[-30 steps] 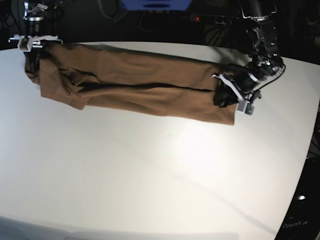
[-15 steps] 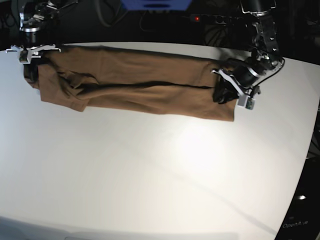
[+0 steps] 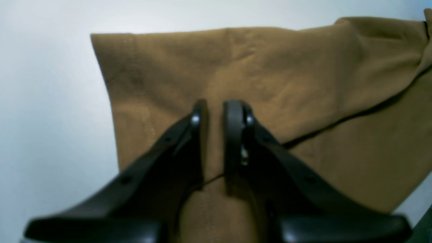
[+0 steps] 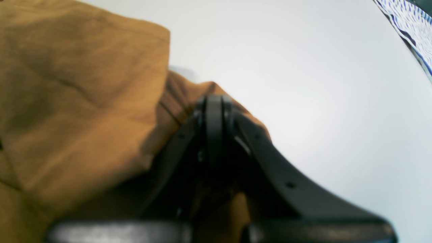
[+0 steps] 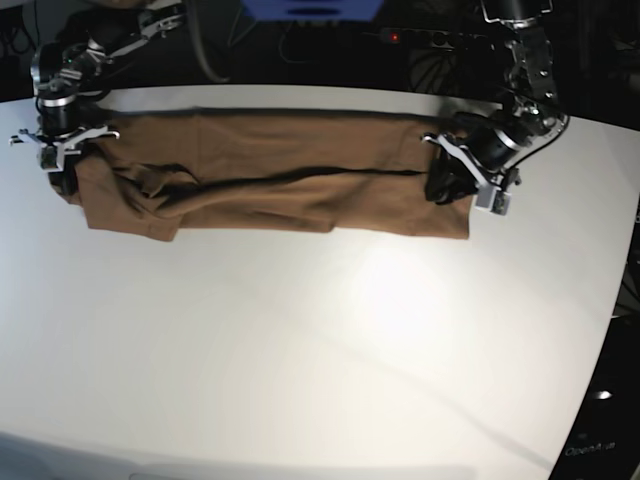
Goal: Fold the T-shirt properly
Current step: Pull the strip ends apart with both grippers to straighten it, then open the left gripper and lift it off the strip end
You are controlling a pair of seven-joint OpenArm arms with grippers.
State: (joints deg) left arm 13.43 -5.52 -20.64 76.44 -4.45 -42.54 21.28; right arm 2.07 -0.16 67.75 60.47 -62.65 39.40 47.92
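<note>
The brown T-shirt [image 5: 280,165] lies as a long folded band across the far part of the white table [image 5: 320,340]. Its two long edges meet along a dark seam line through the middle. My left gripper [image 5: 447,187] is at the band's right end in the base view. In the left wrist view, that gripper [image 3: 214,111] is shut on a ridge of T-shirt [image 3: 303,74] cloth between its fingers. My right gripper [image 5: 62,165] holds the bunched left end. Seen from the right wrist, its tips [image 4: 213,101] are pressed together on the T-shirt [image 4: 67,84] edge.
Behind the table's far edge is dark clutter with a blue object [image 5: 310,8]. The table edge curves away on the right [image 5: 610,300]. A blue-patterned surface [image 4: 411,23] shows at the top right of the right wrist view.
The right gripper has drawn the left end of the shirt toward the table's front. The left gripper has shifted slightly back. The band now lies more level and straighter.
</note>
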